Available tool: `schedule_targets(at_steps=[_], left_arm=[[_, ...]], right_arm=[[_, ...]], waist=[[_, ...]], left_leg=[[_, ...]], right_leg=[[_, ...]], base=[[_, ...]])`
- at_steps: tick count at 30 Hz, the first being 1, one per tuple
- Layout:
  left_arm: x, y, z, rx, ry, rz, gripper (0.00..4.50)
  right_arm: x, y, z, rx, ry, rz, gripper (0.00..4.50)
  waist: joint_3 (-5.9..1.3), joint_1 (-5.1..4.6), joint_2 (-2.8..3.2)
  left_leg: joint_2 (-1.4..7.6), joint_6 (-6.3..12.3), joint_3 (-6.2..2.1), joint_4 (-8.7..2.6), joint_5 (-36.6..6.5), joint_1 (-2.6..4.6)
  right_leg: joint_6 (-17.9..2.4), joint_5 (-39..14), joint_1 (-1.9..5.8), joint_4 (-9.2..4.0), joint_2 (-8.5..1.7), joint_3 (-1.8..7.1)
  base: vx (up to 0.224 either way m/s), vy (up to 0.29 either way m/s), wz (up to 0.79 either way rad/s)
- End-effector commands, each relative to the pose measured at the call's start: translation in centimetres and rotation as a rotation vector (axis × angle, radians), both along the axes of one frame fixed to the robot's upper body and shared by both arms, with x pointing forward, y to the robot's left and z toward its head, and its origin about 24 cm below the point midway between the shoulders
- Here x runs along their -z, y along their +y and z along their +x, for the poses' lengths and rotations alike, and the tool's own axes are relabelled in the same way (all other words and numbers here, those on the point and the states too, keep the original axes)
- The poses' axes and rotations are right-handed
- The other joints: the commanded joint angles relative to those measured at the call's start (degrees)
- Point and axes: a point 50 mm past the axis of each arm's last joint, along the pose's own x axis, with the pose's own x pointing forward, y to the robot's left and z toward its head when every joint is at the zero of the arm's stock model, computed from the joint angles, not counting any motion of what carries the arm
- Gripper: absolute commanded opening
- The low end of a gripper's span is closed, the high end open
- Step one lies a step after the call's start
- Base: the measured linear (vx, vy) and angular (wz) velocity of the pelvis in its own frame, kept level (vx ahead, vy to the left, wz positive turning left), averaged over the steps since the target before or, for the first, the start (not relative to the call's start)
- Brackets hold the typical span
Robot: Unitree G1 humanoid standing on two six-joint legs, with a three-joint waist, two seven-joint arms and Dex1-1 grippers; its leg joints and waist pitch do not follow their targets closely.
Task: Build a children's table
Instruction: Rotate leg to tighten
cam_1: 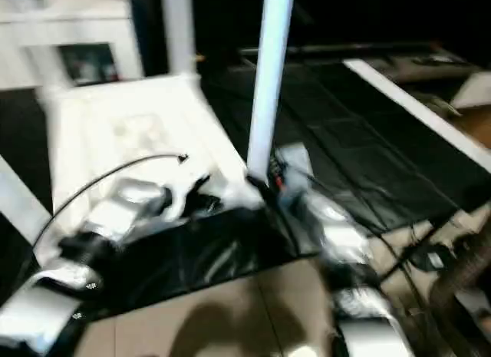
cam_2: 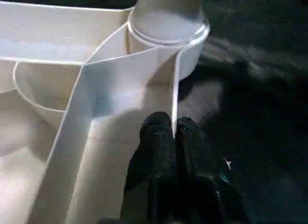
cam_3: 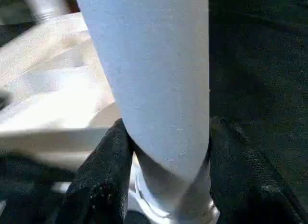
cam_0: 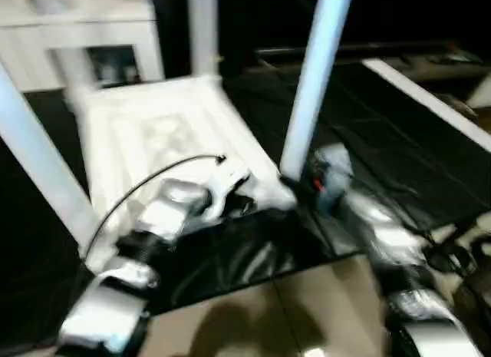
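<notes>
Right then, the children's table lay upside down on the black-covered work table, legs pointing up. I had my right gripper clamped round the base of the near leg, its long axis rising straight from the corner socket. My left gripper pinched the frame rib just beside it.

Table legs cut off above

Dim room w/ dark backgrd, head views motion-blurred, glare on white table, wrist views sharper.
</notes>
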Motion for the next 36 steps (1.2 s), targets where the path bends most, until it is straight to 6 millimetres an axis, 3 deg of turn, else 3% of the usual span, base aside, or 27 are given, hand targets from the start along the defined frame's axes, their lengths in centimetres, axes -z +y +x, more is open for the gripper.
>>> schedule_targets(at_steps=[1,2,3,4,5,8,11,14,16,18,21,23,27,31,36], left_arm=[[-3.6,-2.9,0.8,0.041,-0.125,-0.103,0.0],[-3.6,-2.4,0.9,0.039,-0.134,-0.076,0.0],[-3.5,-2.1,0.9,0.039,-0.137,-0.063,0.0],[-3.4,-1.7,0.9,0.044,-0.139,-0.049,0.0],[-3.4,-1.6,0.8,0.051,-0.142,-0.042,0.0],[-3.1,-1.1,0.6,0.072,-0.137,-0.024,0.0],[-2.8,-0.5,0.3,0.107,-0.133,0.0,0.0],[-2.4,0.6,-0.2,0.2,-0.123,0.032,0.0],[-2.2,1.0,-0.4,0.233,-0.115,0.042,0.0],[-2.1,1.6,-0.6,0.294,-0.118,0.06,0.0],[-1.8,2.5,-1.4,0.445,-0.122,0.109,0.0],[-1.7,2.7,-1.6,0.477,-0.104,0.112,0.0],[-1.8,3.9,-2.4,0.649,-0.065,0.158,0.0],[-1.9,4.2,-2.6,0.716,-0.051,0.161,0.0],[-1.9,4.1,-3.1,0.816,-0.019,0.146,0.0]], right_arm=[[1.1,4.1,-0.9,-0.115,0.094,0.074,1.93],[0.9,4.1,-1.0,-0.123,0.076,0.064,2.49],[1.0,4.0,-1.1,-0.127,0.075,0.07,2.63],[1.1,3.9,-1.2,-0.133,0.076,0.067,2.7],[1.2,3.8,-1.3,-0.137,0.07,0.055,2.7],[1.5,3.2,-1.5,-0.152,0.05,0.008,3.08],[1.8,2.3,-1.8,-0.168,0.017,-0.028,3.19],[1.6,0.2,-2.4,-0.238,-0.05,-0.055,3.58],[1.2,-0.6,-2.7,-0.28,-0.078,-0.041,3.68],[0.8,-1.7,-3.1,-0.343,-0.11,-0.045,3.93],[0.2,-3.5,-3.8,-0.472,-0.145,-0.077,4.05],[0.0,-3.9,-4.0,-0.506,-0.15,-0.08,4.41],[-1.0,-5.8,-4.7,-0.674,-0.138,-0.115,4.48],[-1.5,-6.2,-4.9,-0.771,-0.12,-0.112,4.48],[-2.0,-5.9,-5.1,-0.911,-0.105,-0.098,4.31]], waist=[[-4.22,0.72,0.19],[-4.4,0.8,0.17],[-4.43,0.84,0.11],[-4.53,0.95,0.12],[-4.56,1.04,-0.11],[-4.48,1.35,0.18],[-4.26,1.33,0.18],[-3.93,1.57,0.47],[-3.95,1.81,0.32],[-3.96,1.91,0.68],[-3.98,2.37,0.47],[-4.03,2.67,0.55],[-4.1,3.93,0.52],[-4.11,4.84,0.46],[-4.08,5.08,0.35]], left_leg=[[0.59,0.84,-0.05,-3.94,-14.58,-0.11],[0.59,1.41,0.06,-3.74,-12.86,-0.13],[0.5,2.1,0.21,-3.59,-11.37,-0.27],[0.41,3.92,0.34,-3.34,-7.79,-0.59],[0.38,4.38,0.39,-3.33,-6.92,-0.65],[0.59,5.34,0.44,-3.28,-5.72,-0.5],[0.72,4.79,0.45,-3.44,-7.93,-0.35],[0.93,3.49,0.51,-3.67,-11.77,0.13],[0.97,3.03,0.48,-3.77,-12.51,0.13],[1.04,2.68,0.31,-3.86,-13.02,0.06],[1.06,3.33,0.3,-3.79,-13.14,0.08],[1.16,3.51,0.44,-3.64,-12.8,0.29],[1.35,3.91,0.58,-3.44,-11.68,0.3],[1.33,3.96,0.69,-3.31,-11.78,0.29],[1.4,2.99,0.56,-3.41,-13.17,0.21]], right_leg=[[-10.5,-15.14,2.89,-4.17,-2.43,1.96],[-11.32,-11.84,2.96,-3.79,-2.32,2.0],[-11.93,-9.32,3.07,-3.6,-2.3,2.02],[-13.69,-3.34,3.46,-2.86,-2.27,2.04],[-13.92,-2.42,3.57,-2.81,-2.28,2.0],[-15.1,-0.47,3.66,-2.61,-2.47,2.06],[-14.92,-3.41,3.66,-2.92,-2.49,2.03],[-13.88,-8.62,3.3,-3.62,-2.42,2.15],[-13.39,-9.42,3.35,-3.56,-2.33,2.23],[-13.26,-9.82,3.34,-3.51,-2.39,2.22],[-13.05,-9.11,3.41,-3.55,-2.36,2.21],[-13.85,-7.96,3.22,-3.3,-2.4,2.27],[-14.57,-6.91,3.26,-2.95,-2.31,2.14],[-14.81,-7.12,3.21,-2.81,-2.5,2.17],[-14.13,-10.56,3.11,-2.98,-2.65,2.12]], base=[[0.0,0.0,0.0],[0.06,-0.018,0.06],[0.06,-0.018,0.06],[0.06,-0.023,0.03],[0.0,0.0,0.0],[0.0,0.0,0.0],[0.0,0.0,0.0],[0.0,0.0,0.0],[0.0,0.0,0.0],[0.0,0.0,0.0],[0.0,0.0,0.0],[0.0,0.0,0.0],[0.0,0.0,0.0],[0.0,0.0,0.0],[0.0,0.0,0.0]])
